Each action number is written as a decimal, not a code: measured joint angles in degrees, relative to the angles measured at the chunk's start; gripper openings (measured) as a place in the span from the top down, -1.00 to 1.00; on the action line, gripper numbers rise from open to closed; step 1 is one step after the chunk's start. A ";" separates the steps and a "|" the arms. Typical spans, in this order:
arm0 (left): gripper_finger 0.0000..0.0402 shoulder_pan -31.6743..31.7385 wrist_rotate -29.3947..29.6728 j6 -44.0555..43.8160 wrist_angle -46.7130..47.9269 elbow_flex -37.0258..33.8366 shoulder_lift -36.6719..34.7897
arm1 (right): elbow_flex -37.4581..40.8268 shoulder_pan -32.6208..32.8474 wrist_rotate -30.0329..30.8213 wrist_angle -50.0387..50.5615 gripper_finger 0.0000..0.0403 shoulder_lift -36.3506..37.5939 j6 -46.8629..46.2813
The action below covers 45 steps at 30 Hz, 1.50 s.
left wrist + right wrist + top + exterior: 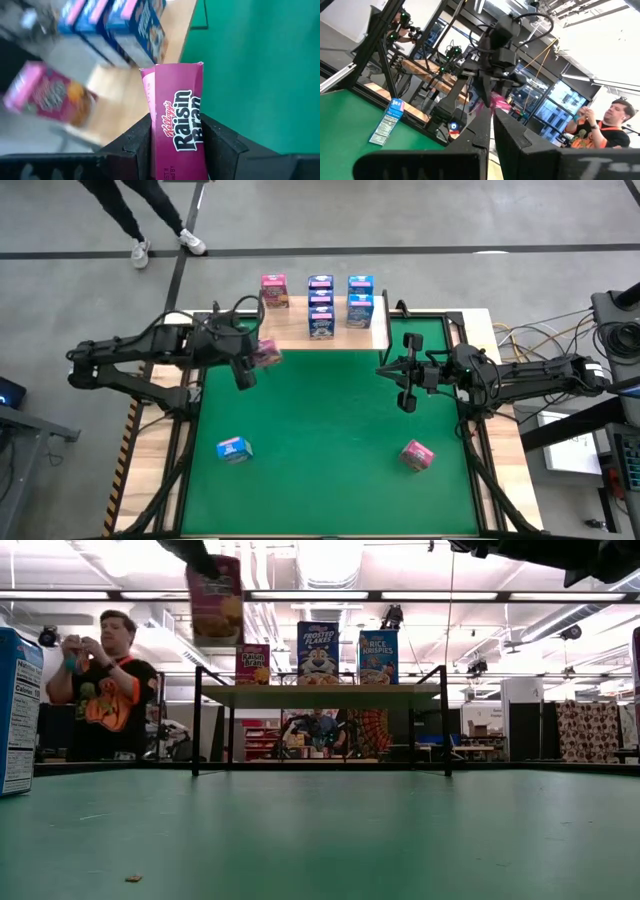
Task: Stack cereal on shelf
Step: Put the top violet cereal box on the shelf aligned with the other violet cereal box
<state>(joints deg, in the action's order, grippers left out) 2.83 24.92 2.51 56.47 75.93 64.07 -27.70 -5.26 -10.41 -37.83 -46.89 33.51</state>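
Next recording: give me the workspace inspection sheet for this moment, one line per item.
Surface: green mat on a wooden table.
Job's things: six cereal boxes stand on the shelf; a blue box and a pink box lie on the mat; a Raisin Bran box is held up near the shelf.
Clutter: small crumb on the mat.
Grippers: left gripper shut on the Raisin Bran box; right gripper shut, empty, over the mat.
Cables: loose cables at the table's right edge.
Surroundings: a person stands behind the table.
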 joint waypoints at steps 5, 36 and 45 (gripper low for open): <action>0.38 4.88 0.02 11.93 -4.96 -0.34 2.36 | 0.00 0.00 0.00 -0.02 0.94 0.00 -0.06; 0.38 38.15 -30.76 38.62 -9.03 6.52 17.96 | 0.01 -0.01 0.00 0.07 0.94 0.00 -0.08; 0.27 38.16 -31.37 38.16 -5.23 10.59 20.77 | 0.02 0.00 0.00 0.27 0.94 -0.02 -0.08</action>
<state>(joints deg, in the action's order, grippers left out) 40.99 -6.44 40.68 51.24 86.52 84.84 -27.68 -5.26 -10.41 -37.56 -46.92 33.43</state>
